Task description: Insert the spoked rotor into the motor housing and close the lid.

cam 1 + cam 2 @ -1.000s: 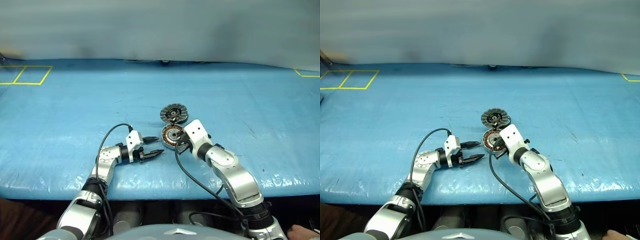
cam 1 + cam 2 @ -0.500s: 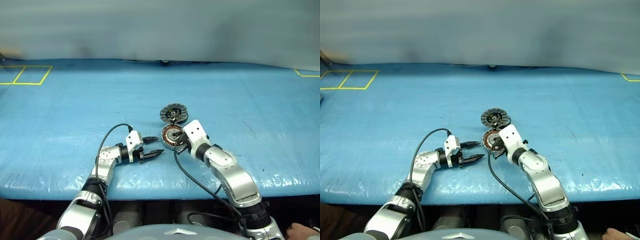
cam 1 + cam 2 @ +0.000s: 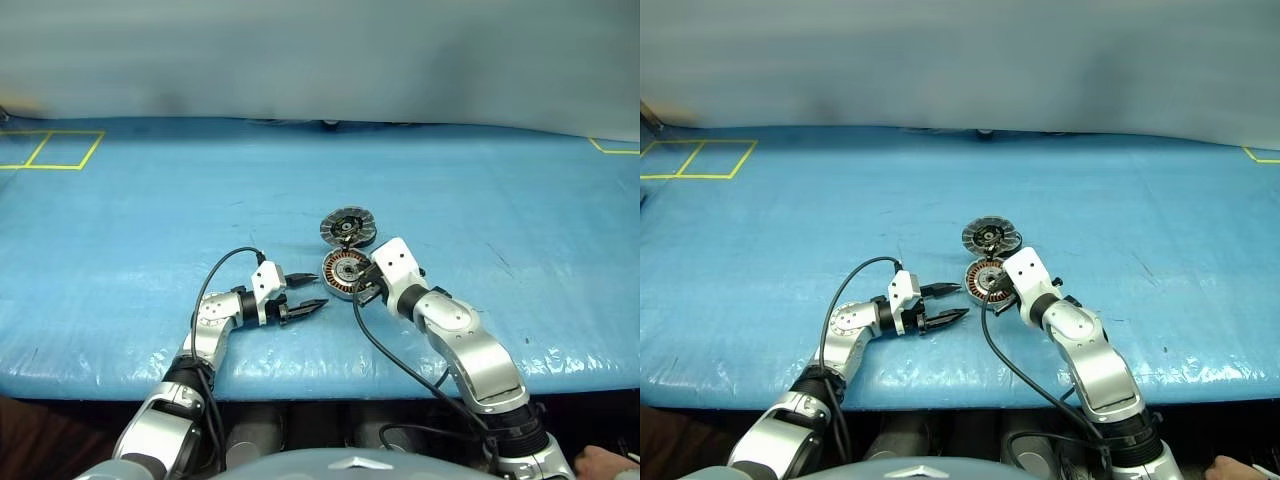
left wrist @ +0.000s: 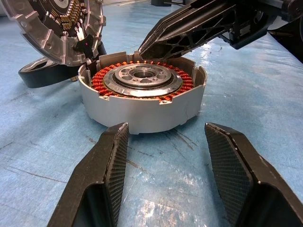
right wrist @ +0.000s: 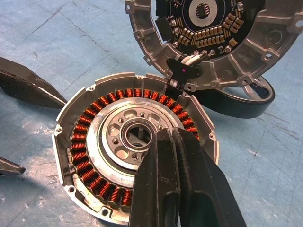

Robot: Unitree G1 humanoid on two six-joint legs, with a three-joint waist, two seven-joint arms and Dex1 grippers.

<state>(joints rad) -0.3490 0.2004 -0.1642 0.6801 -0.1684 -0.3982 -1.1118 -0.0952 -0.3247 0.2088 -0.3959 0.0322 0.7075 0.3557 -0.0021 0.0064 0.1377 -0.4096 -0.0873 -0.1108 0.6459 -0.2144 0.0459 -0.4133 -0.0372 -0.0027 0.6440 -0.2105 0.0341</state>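
Note:
The motor housing (image 3: 343,270) sits on the blue table, its copper windings ringing a silver wheel with holes and a hub, the spoked rotor (image 5: 113,137), seated inside. The lid (image 3: 347,226) stands tilted open at the housing's far edge, its dark inner face (image 5: 208,33) showing. My right gripper (image 5: 165,135) is shut, and its tips rest on the rotor beside the hub. My left gripper (image 3: 308,291) is open and level, just left of the housing. Its fingers (image 4: 113,161) face the housing's wall (image 4: 142,111) and hold nothing.
A black ring (image 5: 236,101) lies on the table under the leaning lid. Yellow tape squares (image 3: 50,150) mark the far left and a yellow corner (image 3: 610,148) the far right. The table's front edge runs just behind my arms.

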